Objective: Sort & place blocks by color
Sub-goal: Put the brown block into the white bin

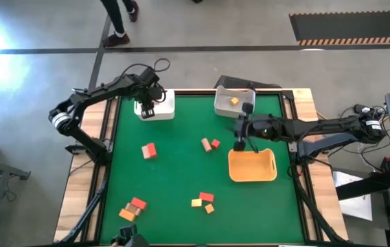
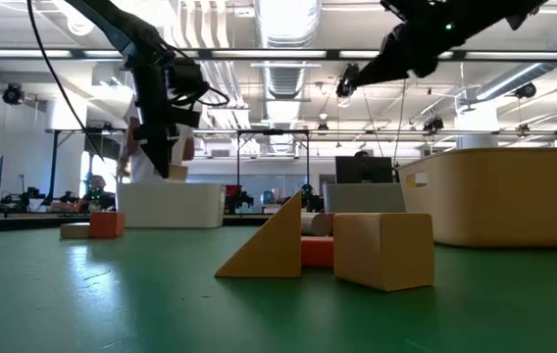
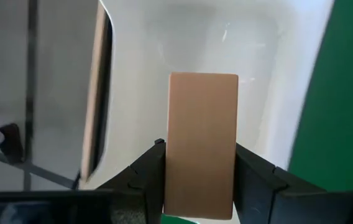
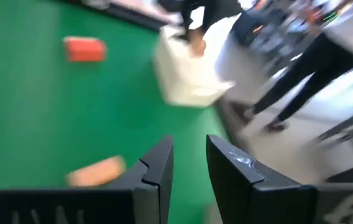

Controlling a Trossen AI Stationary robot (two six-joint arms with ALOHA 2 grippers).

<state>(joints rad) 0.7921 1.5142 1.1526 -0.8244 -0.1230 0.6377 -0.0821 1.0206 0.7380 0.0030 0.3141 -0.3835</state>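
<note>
Near edge of the counter (image 1: 181,178): a loose group of blocks sits here, a red and an orange one (image 1: 132,208) toward the left, and a yellow and two red-orange ones (image 1: 204,200) near the middle. In the low view a yellow wedge (image 2: 264,245) and a tan cube (image 2: 381,250) lie slightly apart, with a red piece just behind them.
How the blocks will handle: judging by their look they are small, rigid, light wooden pieces with flat faces; they should not crush or bend, but a smooth face could slip in a slack grip. The safest hold is across two parallel flat sides, mid-length on the bars; the wedge wants its two flat ends, not the slope.
Middle of the counter: a red block (image 1: 149,150) lies against a tan one on the left; a tan and a red block (image 1: 210,143) lie just beside each other nearer the centre.
Orange tray (image 1: 253,166): on the right side, nothing visible inside it.
Right pincer (image 1: 239,145): hangs over the counter just at the tray's far-left corner, fingers (image 4: 155,168) slightly parted, nothing between them.
Right white bin (image 1: 231,101): at the far edge, holds one yellow-orange block (image 1: 234,101).
Left pincer (image 1: 145,110): at the far left, over the left white bin (image 1: 164,104), clenched on a tan bar (image 3: 202,143), gripped across its long flat sides and held upright above the bin's interior.
Left white bin contents: no block is visible inside it past the held bar.
</note>
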